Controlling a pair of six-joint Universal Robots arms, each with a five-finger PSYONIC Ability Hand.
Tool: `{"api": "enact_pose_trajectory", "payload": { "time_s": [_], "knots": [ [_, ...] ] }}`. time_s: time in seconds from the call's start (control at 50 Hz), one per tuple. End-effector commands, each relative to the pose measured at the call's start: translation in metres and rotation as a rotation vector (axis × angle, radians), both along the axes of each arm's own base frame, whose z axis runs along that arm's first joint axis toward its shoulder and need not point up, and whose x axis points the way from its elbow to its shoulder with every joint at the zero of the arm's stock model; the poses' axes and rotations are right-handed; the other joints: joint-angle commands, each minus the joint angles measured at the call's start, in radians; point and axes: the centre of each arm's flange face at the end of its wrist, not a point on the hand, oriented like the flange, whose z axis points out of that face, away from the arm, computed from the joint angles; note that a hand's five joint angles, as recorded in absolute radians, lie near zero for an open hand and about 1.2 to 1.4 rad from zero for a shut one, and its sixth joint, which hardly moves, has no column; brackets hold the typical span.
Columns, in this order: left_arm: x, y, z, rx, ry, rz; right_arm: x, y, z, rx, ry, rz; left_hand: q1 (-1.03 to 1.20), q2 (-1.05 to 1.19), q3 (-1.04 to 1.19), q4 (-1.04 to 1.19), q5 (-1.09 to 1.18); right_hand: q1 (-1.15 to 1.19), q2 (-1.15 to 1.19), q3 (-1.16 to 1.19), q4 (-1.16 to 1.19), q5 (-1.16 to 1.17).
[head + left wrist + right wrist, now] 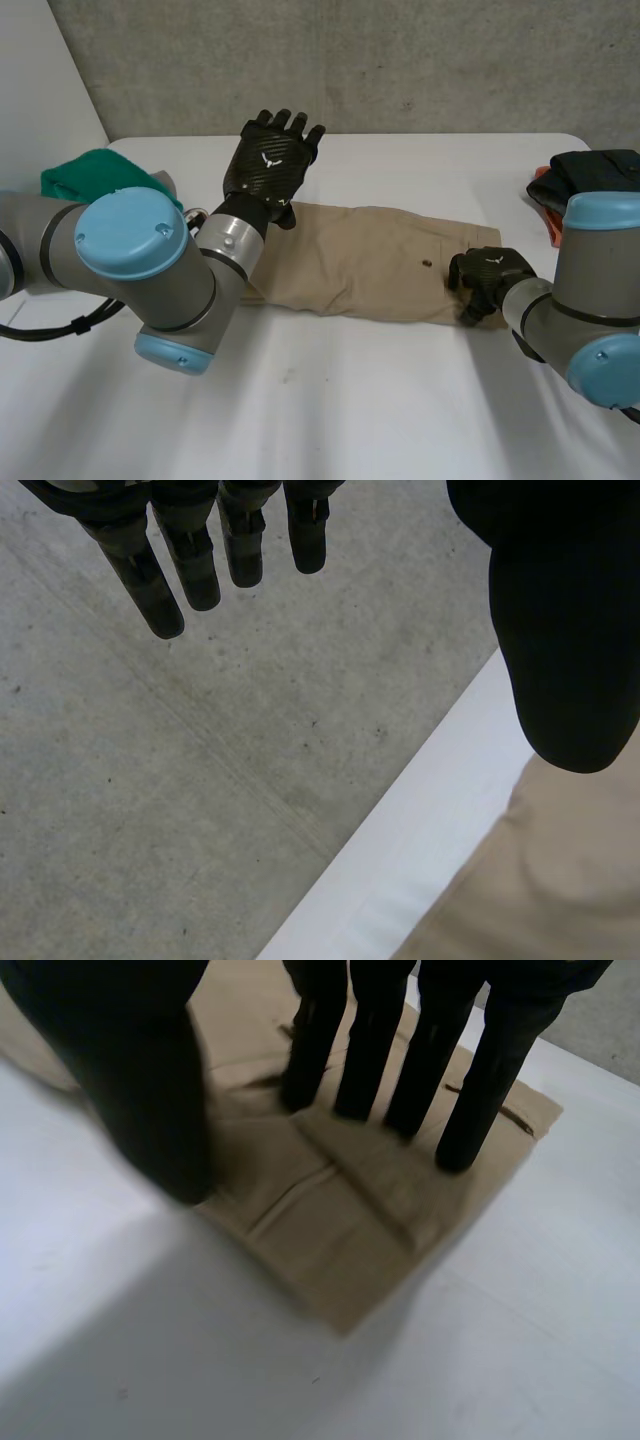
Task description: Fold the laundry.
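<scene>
The tan, smooth-woven garment (370,265) is lying flat as a long rectangle across the middle of the white tabletop (330,400). The right hand (487,275) is pressing straight fingers (372,1050) onto its creased right end. The left hand (268,165) is hovering over the left end, spread wide and holding nothing.

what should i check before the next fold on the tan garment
1. Tan cloth garment lies spread on the white table: ok.
2. Left hand free: ok, raised above the garment's far edge, fingers straight, holding nothing.
3. Right hand grips the garment's end: not ok, straight fingertips only press near its corner.
4. Green cloth and dark clothes pile apart from the garment: ok.
5. Lower layers aligned: cannot tell.
</scene>
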Motion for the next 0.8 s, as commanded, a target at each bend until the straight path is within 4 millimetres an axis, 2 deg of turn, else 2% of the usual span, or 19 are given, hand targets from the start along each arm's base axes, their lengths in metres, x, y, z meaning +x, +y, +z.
{"api": "enact_pose_trajectory", "payload": {
  "time_s": [0.02, 0.08, 0.16, 0.22, 0.26, 0.32, 0.34, 0.38, 0.44, 0.46, 0.54, 0.56, 0.58, 0.6, 0.64, 0.7, 0.72, 0.78, 0.8],
  "knots": [
    [0.002, 0.003, -0.001, 0.006, -0.004, 0.000, -0.022, -0.024, 0.004, -0.134, 0.096, -0.071, -0.012, -0.035, -0.042, -0.030, -0.048, 0.587, 0.550, 0.569, 0.568, 0.557],
    [0.005, 0.005, 0.007, -0.004, 0.003, 0.002, -0.041, -0.027, 0.017, -0.182, 0.180, -0.091, -0.012, -0.035, -0.042, -0.030, -0.048, 0.587, 0.550, 0.569, 0.568, 0.557],
    [0.009, 0.010, 0.014, -0.012, 0.011, 0.003, -0.081, -0.036, 0.028, -0.235, 0.426, -0.102, -0.012, -0.035, -0.042, -0.030, -0.048, 0.587, 0.550, 0.569, 0.568, 0.557],
    [0.012, 0.013, 0.018, -0.016, 0.013, 0.006, -0.080, -0.036, 0.033, -0.280, 0.528, -0.042, -0.012, -0.035, -0.042, -0.030, -0.048, 0.587, 0.550, 0.569, 0.568, 0.557],
    [0.014, 0.013, 0.020, -0.020, 0.016, 0.009, -0.066, -0.032, 0.039, -0.321, 0.539, 0.005, -0.012, -0.035, -0.042, -0.030, -0.048, 0.587, 0.550, 0.569, 0.568, 0.557],
    [0.016, 0.014, 0.023, -0.021, 0.017, 0.014, -0.019, -0.016, 0.057, -0.439, 0.510, 0.139, -0.012, -0.035, -0.042, -0.030, -0.048, 0.587, 0.550, 0.569, 0.568, 0.557],
    [0.017, 0.016, 0.023, -0.020, 0.016, 0.014, 0.006, -0.007, 0.065, -0.508, 0.475, 0.213, -0.012, -0.035, -0.042, -0.030, -0.048, 0.587, 0.550, 0.569, 0.568, 0.557],
    [0.018, 0.016, 0.022, -0.018, 0.016, 0.015, 0.030, 0.006, 0.065, -0.558, 0.441, 0.298, -0.012, -0.035, -0.042, -0.030, -0.048, 0.587, 0.550, 0.569, 0.568, 0.557],
    [0.020, 0.018, 0.021, -0.013, 0.012, 0.018, 0.076, 0.041, 0.052, -0.635, 0.367, 0.507, -0.012, -0.035, -0.042, -0.030, -0.048, 0.587, 0.550, 0.569, 0.568, 0.557],
    [0.021, 0.018, 0.020, -0.011, 0.010, 0.020, 0.096, 0.064, 0.038, -0.654, 0.350, 0.632, -0.012, -0.035, -0.042, -0.030, -0.048, 0.587, 0.550, 0.569, 0.568, 0.557],
    [0.024, 0.017, 0.018, -0.003, 0.005, 0.026, 0.122, 0.110, 0.001, -0.673, 0.402, 0.865, -0.012, -0.035, -0.042, -0.030, -0.048, 0.587, 0.550, 0.569, 0.568, 0.557],
    [0.024, 0.017, 0.018, -0.003, 0.005, 0.026, 0.123, 0.113, -0.003, -0.671, 0.425, 0.883, -0.012, -0.035, -0.042, -0.030, -0.048, 0.373, 0.336, 0.354, 0.354, 0.343],
    [0.024, 0.017, 0.018, -0.004, 0.006, 0.026, 0.121, 0.114, -0.007, -0.670, 0.452, 0.890, -0.012, -0.035, -0.042, -0.030, -0.048, -0.010, -0.047, -0.028, -0.029, -0.040],
    [0.024, 0.016, 0.019, -0.006, 0.009, 0.027, 0.118, 0.111, -0.007, -0.668, 0.494, 0.885, -0.012, -0.035, -0.042, -0.030, -0.048, -0.635, -0.672, -0.653, -0.654, -0.665],
    [0.024, 0.015, 0.022, -0.010, 0.016, 0.030, 0.117, 0.110, -0.004, -0.667, 0.498, 0.876, -0.012, -0.035, -0.042, -0.030, -0.048, -0.635, -0.672, -0.653, -0.654, -0.665],
    [0.024, 0.011, 0.029, -0.017, 0.046, 0.030, 0.115, 0.106, 0.027, -0.691, 0.409, 0.804, -0.012, -0.035, -0.042, -0.030, -0.048, -0.635, -0.672, -0.653, -0.654, -0.665],
    [0.023, 0.010, 0.032, -0.022, 0.058, 0.029, 0.109, 0.100, 0.056, -0.708, 0.321, 0.732, -0.012, -0.035, -0.042, -0.030, -0.048, -0.635, -0.672, -0.653, -0.654, -0.665],
    [0.018, 0.007, 0.048, -0.030, 0.125, 0.014, 0.092, 0.086, 0.100, -0.651, 0.063, 0.583, -0.012, -0.035, -0.042, -0.030, -0.048, -0.635, -0.672, -0.653, -0.654, -0.665],
    [0.017, 0.006, 0.051, -0.030, 0.141, 0.010, 0.088, 0.083, 0.106, -0.623, 0.003, 0.554, -0.012, -0.035, -0.042, -0.030, -0.048, -0.635, -0.672, -0.653, -0.654, -0.665]
  ]
}}
